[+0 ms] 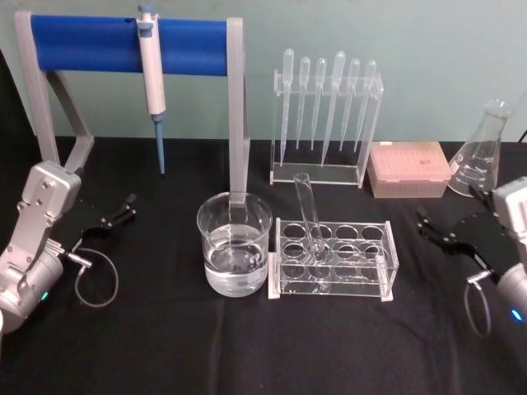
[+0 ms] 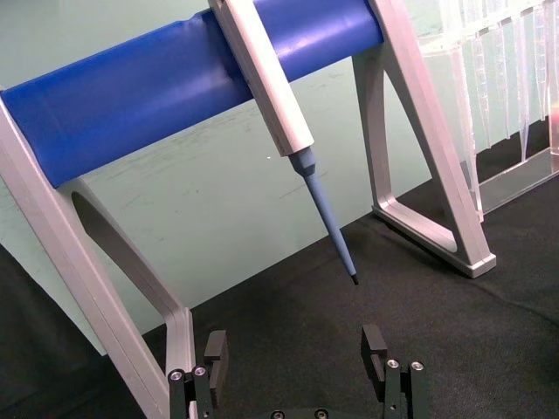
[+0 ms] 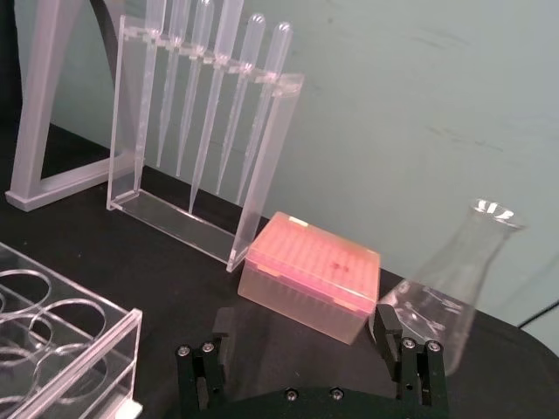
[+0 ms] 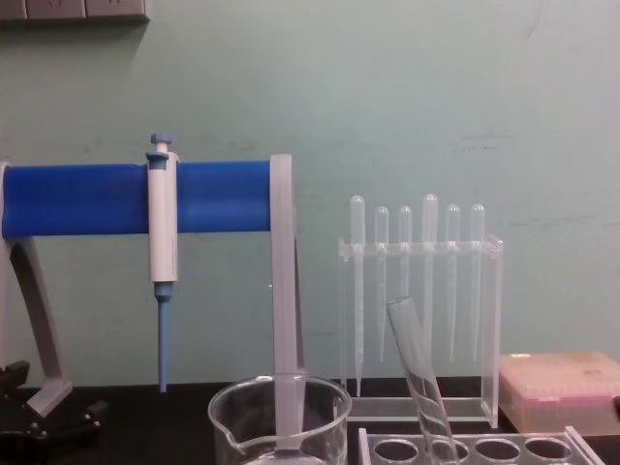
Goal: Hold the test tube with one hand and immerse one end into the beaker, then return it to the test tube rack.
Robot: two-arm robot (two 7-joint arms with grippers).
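The test tube (image 1: 308, 216) leans tilted in the clear rack (image 1: 387, 265) at the table's middle; its open top points up in the chest view too, test tube (image 4: 420, 376). The beaker (image 1: 234, 243), about half full of clear liquid, stands just left of the rack, beaker (image 4: 281, 418). My left gripper (image 1: 128, 207) rests open at the far left, well away from the tube, with nothing between its fingers (image 2: 215, 353). On the far right my right gripper (image 1: 425, 224) is open and empty, fingers (image 3: 389, 330) apart.
A blue-and-white pipettor (image 1: 151, 78) hangs on a blue-barred stand (image 1: 86, 43) at the back left. Behind the rack stands a clear holder of plastic pipettes (image 1: 326, 115). A pink tip box (image 1: 408, 168) and a glass flask (image 1: 484, 152) sit at the back right.
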